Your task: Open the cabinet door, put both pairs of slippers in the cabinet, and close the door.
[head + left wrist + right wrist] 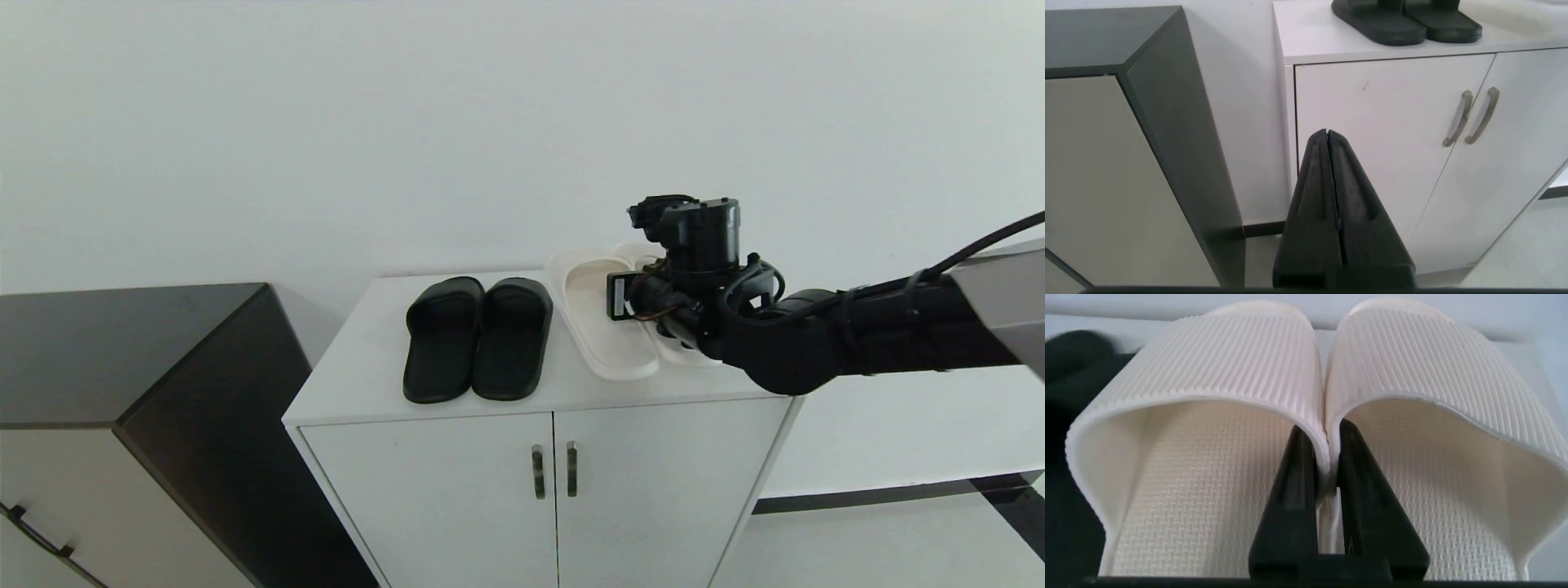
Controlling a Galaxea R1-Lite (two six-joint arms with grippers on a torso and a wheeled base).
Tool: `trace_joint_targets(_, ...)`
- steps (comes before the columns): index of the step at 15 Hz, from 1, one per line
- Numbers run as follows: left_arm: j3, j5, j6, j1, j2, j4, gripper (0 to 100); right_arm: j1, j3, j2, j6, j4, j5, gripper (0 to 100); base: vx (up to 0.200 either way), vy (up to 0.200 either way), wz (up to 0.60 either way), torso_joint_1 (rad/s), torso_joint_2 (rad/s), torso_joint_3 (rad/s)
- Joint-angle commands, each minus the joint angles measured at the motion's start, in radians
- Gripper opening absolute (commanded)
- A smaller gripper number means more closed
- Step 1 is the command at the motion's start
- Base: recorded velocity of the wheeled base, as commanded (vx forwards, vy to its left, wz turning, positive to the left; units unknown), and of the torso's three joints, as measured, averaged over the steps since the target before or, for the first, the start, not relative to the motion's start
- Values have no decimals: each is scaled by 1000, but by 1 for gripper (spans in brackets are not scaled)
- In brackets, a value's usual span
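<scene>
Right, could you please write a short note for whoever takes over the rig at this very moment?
Left gripper: shut, empty, low in front of the white cabinet.
Right gripper: shut on the white slippers, pinching their adjoining inner walls, on the cabinet top.
Black slippers: side by side on the cabinet top, beside the white pair.
Done: white pair gripped; nothing stowed yet.
Left: both doors are shut, so open one, put both pairs inside, then close it.

Black slippers (478, 339) and cream slippers (600, 331) lie atop the closed cabinet (457, 490).
</scene>
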Motion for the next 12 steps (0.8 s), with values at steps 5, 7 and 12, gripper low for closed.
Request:
trace_joint_targets(5,0,0,1,0,0,0,0,30,518,-474,-63,-8,444,0,0,0,0,0,0,0)
trace_joint_targets(7,0,0,3,0,0,0,0,30,593,-525,-63,-8,515,0,0,0,0,0,0,0)
trace_joint_targets(12,0,0,3,0,2,0,0,29,656,-540,-63,-15,535,0,0,0,0,0,0,0)
